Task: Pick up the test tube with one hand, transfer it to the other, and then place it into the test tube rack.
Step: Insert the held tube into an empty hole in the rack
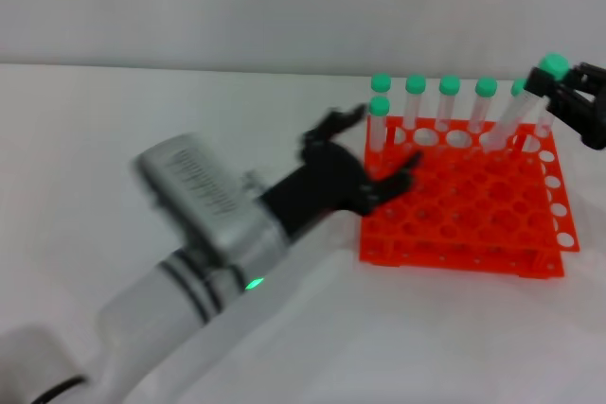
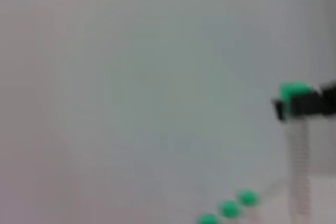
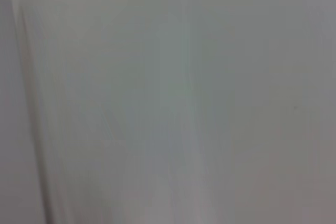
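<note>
The test tube (image 1: 519,111) has a green cap and leans over the back right corner of the orange-red test tube rack (image 1: 473,205), its lower end at the back row of holes. My right gripper (image 1: 557,92), all black, is shut on it just under the cap. The left wrist view also shows the tube (image 2: 298,156) held by the right gripper (image 2: 307,104). My left gripper (image 1: 376,153), on the white and silver arm with a green light, is open and empty at the rack's left edge. The right wrist view shows only a blank grey surface.
Several other green-capped tubes (image 1: 449,101) stand upright in the rack's back row, and one (image 1: 380,120) stands at its left side. Their caps (image 2: 229,208) show in the left wrist view. The rack sits on a white table (image 1: 142,101) before a pale wall.
</note>
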Robot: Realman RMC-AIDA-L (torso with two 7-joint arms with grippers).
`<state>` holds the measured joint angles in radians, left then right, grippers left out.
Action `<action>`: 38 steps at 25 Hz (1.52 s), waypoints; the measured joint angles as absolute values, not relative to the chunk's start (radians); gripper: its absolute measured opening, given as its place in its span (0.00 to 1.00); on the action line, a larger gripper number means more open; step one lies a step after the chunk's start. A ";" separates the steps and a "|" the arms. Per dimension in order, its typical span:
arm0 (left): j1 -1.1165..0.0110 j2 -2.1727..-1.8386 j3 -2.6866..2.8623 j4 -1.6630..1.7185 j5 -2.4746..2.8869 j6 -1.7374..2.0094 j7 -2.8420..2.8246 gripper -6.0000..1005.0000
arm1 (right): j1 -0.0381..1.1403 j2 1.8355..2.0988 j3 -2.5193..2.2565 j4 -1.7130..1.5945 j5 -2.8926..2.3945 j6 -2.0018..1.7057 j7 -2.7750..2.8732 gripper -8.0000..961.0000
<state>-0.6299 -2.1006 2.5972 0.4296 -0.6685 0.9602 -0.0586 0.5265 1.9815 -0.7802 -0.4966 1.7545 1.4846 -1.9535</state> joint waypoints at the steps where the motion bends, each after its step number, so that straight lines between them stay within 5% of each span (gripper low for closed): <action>1: -0.573 -2.100 2.562 0.430 -0.676 1.012 -0.050 0.70 | 0.536 1.993 -0.776 -0.496 1.755 1.467 -1.978 0.28; 4: -0.471 -2.100 2.490 0.430 -0.724 1.108 -0.052 0.82 | 0.579 2.019 -0.792 -0.470 1.760 1.404 -2.051 0.28; 10: -0.342 -2.096 2.464 0.371 -0.975 1.243 -0.133 0.88 | 0.695 2.020 -0.812 -0.319 1.784 1.310 -2.158 0.29; 38: -0.343 -2.095 2.468 0.270 -1.051 1.201 -0.247 0.88 | 0.812 2.028 -0.897 -0.236 1.792 1.064 -2.193 0.31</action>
